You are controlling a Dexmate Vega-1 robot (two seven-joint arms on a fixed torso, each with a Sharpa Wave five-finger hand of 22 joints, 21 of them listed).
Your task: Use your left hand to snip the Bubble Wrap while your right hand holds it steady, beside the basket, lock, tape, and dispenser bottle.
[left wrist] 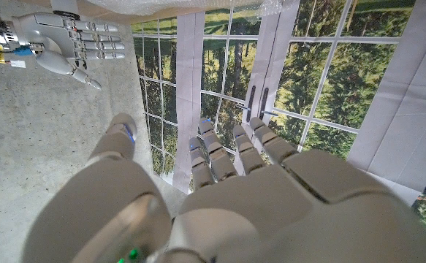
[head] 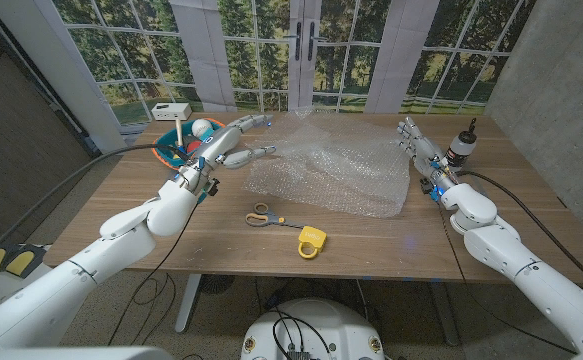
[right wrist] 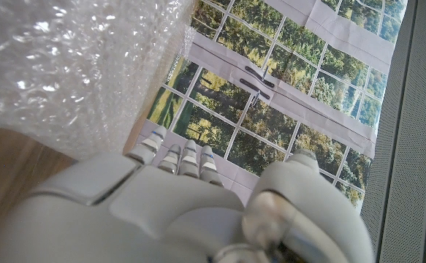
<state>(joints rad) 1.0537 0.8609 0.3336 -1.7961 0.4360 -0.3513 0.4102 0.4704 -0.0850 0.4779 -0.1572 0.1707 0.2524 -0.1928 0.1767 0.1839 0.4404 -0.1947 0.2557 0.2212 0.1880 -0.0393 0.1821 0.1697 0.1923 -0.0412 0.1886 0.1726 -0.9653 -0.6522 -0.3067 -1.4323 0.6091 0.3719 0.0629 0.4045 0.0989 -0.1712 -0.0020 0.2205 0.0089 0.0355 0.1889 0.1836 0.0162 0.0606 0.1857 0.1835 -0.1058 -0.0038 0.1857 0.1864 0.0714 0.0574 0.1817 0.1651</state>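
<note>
One sheet of Bubble Wrap [head: 336,170], clear, crumpled, glinting, lies spread over the middle and far part of the wooden table [head: 221,245]; its near edge is ragged and runs across the table centre. In the right wrist view the Bubble Wrap [right wrist: 74,66] shows its rows of bubbles close up, lying on the wood.

One pair of scissors [head: 263,216] with orange and grey handles lies on the table just in front of the wrap, apart from it. One yellow lock [head: 312,241] lies near the scissors, closer to the table's front edge.

One basket [head: 167,152], blue with an orange rim, sits at the far left of the table, behind the left arm; it holds a white ball-like thing and a few coloured items, too small to tell. One black and white dispenser bottle [head: 461,146] stands upright at the far right. One white box [head: 170,110] sits on the table's far left corner by the window.

Left hand [head: 236,140] hangs above the table at the wrap's left edge, fingers stretched out and spread, holding nothing. Right hand [head: 418,145] stands at the wrap's right edge, fingers straight and apart, gripping nothing; whether it touches the wrap I cannot tell. In the left wrist view the right hand [left wrist: 70,45] shows its fingers straight, side by side.
</note>
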